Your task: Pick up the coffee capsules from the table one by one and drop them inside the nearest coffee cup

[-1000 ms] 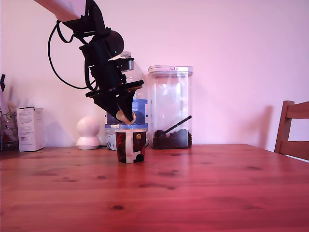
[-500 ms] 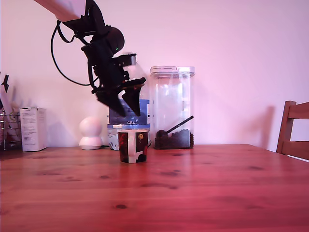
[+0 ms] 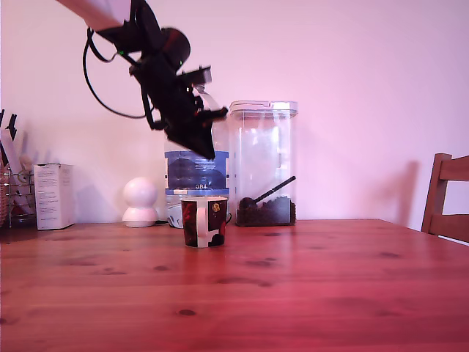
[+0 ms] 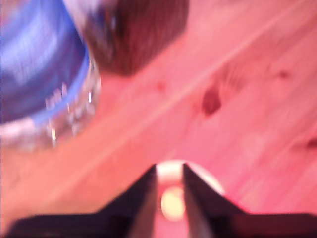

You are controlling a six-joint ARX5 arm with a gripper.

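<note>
The coffee cup (image 3: 204, 221), patterned dark, white and red, stands on the wooden table (image 3: 308, 286) left of centre in the exterior view. My gripper (image 3: 204, 149) hangs high above it, tilted and motion-blurred, holding nothing. The wrist view is blurred. There the gripper (image 4: 170, 168) shows two dark fingers (image 4: 143, 198) a small gap apart. Through that gap I see the cup's pale rim (image 4: 210, 182) and one pale coffee capsule (image 4: 172, 204) lying inside the cup. No capsule shows on the table (image 4: 247, 99).
Behind the cup stand a clear canister (image 3: 262, 161) with dark beans and a scoop, a blue-labelled container (image 3: 196, 172), and a white round-headed object (image 3: 139, 202). A white box (image 3: 55, 196) and a wire rack (image 3: 11, 202) sit far left. A chair (image 3: 447, 198) stands at the right edge.
A second ago the gripper held a capsule just above the cup. It has since let the capsule go and risen up and toward the exterior view's right.
</note>
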